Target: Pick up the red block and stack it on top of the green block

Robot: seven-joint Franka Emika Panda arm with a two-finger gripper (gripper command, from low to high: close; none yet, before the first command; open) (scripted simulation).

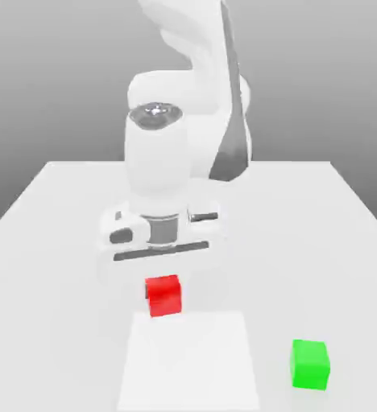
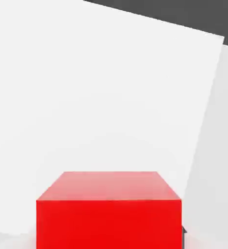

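I see the green block (image 1: 310, 364) nearest, on the table (image 1: 55, 241). The gripper (image 1: 163, 278) is clamped on the red block (image 1: 163, 295), well apart toward the exterior view's left.

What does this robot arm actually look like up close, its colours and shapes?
The arm is made of thick, rounded, glossy white segments, like smooth tubes joined end to end. A dark grey panel runs down one side, and a shiny metallic cap sits on top of a joint. The hand has grey bands and dark slots. No loose cables or markings show.
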